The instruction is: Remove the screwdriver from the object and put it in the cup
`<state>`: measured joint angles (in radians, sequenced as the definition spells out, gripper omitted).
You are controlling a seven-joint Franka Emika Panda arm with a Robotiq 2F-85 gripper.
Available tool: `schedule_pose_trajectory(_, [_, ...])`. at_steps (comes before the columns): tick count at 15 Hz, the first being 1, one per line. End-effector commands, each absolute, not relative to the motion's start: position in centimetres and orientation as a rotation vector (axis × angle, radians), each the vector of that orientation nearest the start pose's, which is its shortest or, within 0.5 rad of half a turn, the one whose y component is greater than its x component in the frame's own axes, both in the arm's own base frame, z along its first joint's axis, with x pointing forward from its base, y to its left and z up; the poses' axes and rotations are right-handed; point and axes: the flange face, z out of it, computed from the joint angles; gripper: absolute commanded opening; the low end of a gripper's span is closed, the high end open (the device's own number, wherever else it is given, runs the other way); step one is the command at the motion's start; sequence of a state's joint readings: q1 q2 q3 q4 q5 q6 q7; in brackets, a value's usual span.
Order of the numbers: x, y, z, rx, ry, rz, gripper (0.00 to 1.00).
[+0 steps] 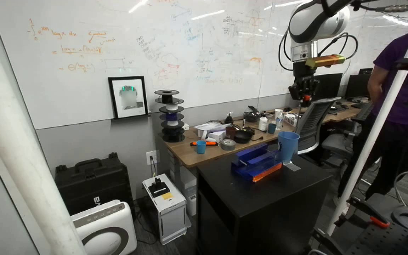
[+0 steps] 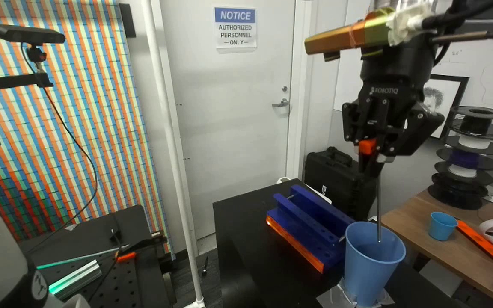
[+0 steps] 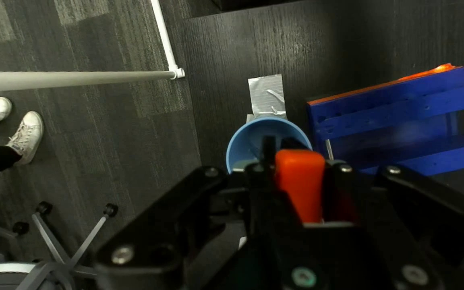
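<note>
My gripper is shut on the orange-and-black handle of the screwdriver. The handle also shows between the fingers in the wrist view. Its thin metal shaft points down, and in an exterior view its tip overlaps the mouth of the light blue cup. I cannot tell whether the tip is below the rim. The gripper is above the cup, which is upright and taped down. The object, a dark blue block with an orange-red edge, lies beside the cup. In the wrist view the fingers partly hide the cup.
The cup and block stand on a black cabinet. Silver tape lies at the cup's base. A wooden desk with a small blue cup and clutter is behind. A white pole and a person are near.
</note>
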<state>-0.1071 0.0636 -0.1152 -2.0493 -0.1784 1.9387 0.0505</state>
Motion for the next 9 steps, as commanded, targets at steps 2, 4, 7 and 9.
schedule_pose_trajectory(2, [55.3, -13.4, 35.4, -3.231, 0.280, 0.261, 0.14])
schedule_pose_trajectory(4, [55.8, -13.1, 33.5, -3.205, 0.266, 0.285, 0.14])
schedule_pose_trajectory(7, [55.8, -13.0, 31.8, -3.164, 0.249, 0.328, 0.46])
schedule_pose_trajectory(9, [55.4, -13.1, 32.6, -3.160, 0.238, 0.317, 0.62])
